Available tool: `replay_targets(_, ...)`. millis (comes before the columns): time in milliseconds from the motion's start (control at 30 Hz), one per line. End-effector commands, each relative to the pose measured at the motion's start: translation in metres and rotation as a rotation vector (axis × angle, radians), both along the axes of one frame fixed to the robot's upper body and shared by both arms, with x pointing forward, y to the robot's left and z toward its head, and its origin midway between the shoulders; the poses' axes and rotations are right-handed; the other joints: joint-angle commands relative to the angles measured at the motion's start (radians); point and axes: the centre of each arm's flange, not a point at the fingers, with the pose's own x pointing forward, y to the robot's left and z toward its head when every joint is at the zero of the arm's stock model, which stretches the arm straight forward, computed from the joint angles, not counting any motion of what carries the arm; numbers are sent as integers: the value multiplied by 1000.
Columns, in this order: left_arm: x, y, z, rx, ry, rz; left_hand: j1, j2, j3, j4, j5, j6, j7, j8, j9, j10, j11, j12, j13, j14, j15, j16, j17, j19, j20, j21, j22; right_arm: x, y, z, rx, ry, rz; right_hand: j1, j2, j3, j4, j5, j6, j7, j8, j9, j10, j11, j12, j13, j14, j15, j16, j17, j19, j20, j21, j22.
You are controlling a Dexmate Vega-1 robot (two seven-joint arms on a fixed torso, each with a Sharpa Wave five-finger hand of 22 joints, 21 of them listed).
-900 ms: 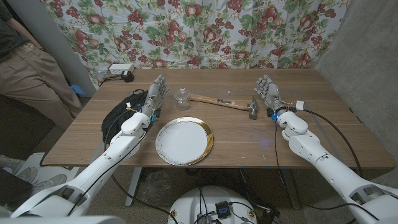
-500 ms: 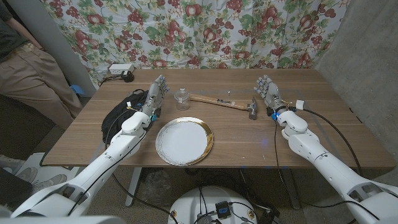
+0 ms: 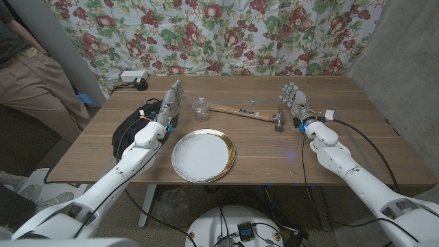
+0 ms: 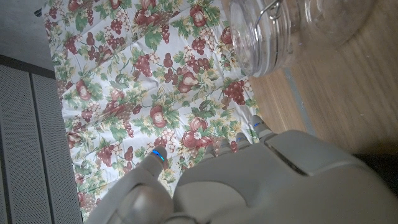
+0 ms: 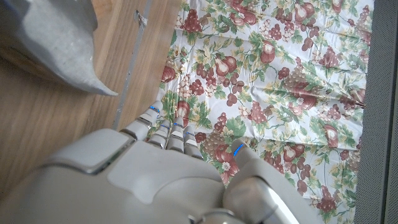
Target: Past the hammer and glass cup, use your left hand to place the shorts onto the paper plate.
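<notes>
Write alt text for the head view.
Left hand raised, holding nothing, beside the black shorts at the table's left edge. Paper plate sits bare front-centre; glass cup and hammer behind it, right hand idle.

Glass cup [image 3: 199, 107] just beside left hand [image 3: 170, 104]

My table [image 3: 357, 147] is smooth brown wood. I see a shiny glass cup [image 3: 199, 107] and dark cloth shorts [image 3: 128, 127].
</notes>
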Motion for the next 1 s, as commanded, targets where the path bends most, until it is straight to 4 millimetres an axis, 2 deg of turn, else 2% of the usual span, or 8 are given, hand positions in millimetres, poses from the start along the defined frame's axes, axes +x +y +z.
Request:
replay_targets(33,-8,0,8,38,-54,54,15,61,0,-12,-4,-71,-11,6,1,-133,0,7,2,-179,8,4,0,-119,7,6,1,3,0,2,0,-5,8,1,56,7,0,4,11,1,7,2,4,-3,4,1,1,-7,5,2,8,-33,4,3)
replay_targets(200,-14,0,12,62,-82,73,21,54,0,-21,-7,-66,-15,5,1,-130,0,6,3,-178,8,1,-1,-122,9,3,0,4,1,5,-3,-10,9,1,56,8,-1,4,12,2,7,2,6,-1,5,1,2,-6,5,1,9,-33,4,3)
replay_targets(733,-26,7,20,117,-127,151,43,44,6,-47,-15,-59,-18,0,2,-125,26,4,4,-168,14,-4,-3,-116,15,-1,0,3,-1,8,-13,-19,7,4,57,13,-3,5,17,1,8,2,10,-4,5,1,4,-6,5,0,9,-33,4,3)
replay_targets(1000,-36,13,26,179,-178,237,52,43,8,-57,-18,-50,-20,0,2,-120,27,4,4,-165,16,-6,-4,-114,16,-3,-1,3,1,10,-19,-25,11,4,57,14,-3,4,18,0,8,2,13,-3,6,1,6,-8,5,0,8,-34,4,3)
